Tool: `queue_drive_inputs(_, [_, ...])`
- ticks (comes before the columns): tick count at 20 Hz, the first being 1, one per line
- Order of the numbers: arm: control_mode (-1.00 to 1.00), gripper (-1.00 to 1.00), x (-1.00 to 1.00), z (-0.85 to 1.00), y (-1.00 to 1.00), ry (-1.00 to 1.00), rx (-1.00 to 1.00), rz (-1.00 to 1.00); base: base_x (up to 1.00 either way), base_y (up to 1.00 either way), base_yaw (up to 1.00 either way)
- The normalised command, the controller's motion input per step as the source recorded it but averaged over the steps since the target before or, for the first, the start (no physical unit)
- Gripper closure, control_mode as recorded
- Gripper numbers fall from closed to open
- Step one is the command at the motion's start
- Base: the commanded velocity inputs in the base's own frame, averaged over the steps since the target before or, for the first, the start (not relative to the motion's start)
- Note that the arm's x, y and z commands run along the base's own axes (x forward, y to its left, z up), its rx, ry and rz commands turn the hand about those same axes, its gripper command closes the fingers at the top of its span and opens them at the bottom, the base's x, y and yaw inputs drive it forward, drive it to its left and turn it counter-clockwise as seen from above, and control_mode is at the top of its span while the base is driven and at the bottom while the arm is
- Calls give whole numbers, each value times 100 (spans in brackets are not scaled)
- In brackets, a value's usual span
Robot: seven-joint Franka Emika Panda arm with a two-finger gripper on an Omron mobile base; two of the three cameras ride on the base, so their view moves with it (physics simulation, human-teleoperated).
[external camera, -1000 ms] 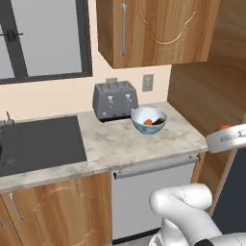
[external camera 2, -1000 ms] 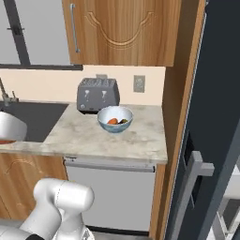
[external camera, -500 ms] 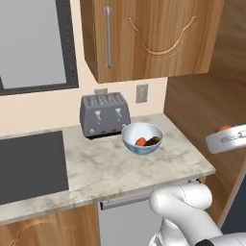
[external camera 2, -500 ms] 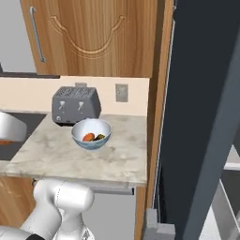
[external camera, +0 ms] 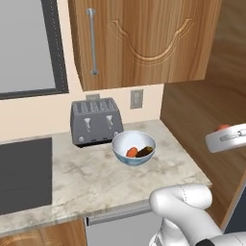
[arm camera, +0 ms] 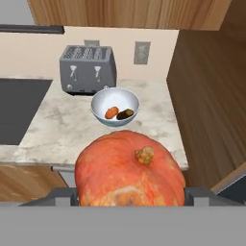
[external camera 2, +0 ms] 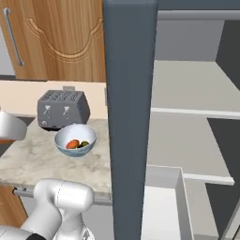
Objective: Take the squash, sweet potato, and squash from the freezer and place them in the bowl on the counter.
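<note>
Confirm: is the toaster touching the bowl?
Apart. The left base view shows the bowl in front of the toaster, its rim overlapping the toaster's lower right corner in the picture; the hand view shows the same overlap.

1. The gripper (arm camera: 129,197) stands wide, its dark finger tips (arm camera: 62,196) showing at either side of a big orange squash (arm camera: 130,168) clamped between them.
2. In the left base view the white hand (external camera: 226,139) hangs at the right edge, roughly level, though its fingers cannot be made out there.
3. The white arm (external camera: 187,211) bends up from the near right.
</note>
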Motion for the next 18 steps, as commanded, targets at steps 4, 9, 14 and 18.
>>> queue_drive_inputs(4, [100, 100, 0, 0, 0, 0, 0, 0, 59, -2, 23])
queue_drive_inputs(9, [100, 100, 0, 0, 0, 0, 0, 0, 37, 0, 4])
queue_drive_inputs(14, [-100, 100, 27, -9, 12, 8, -1, 0, 21, 5, 1])
queue_drive_inputs(18, [-100, 100, 74, -37, 11, 26, -1, 0, 0, 0, 0])
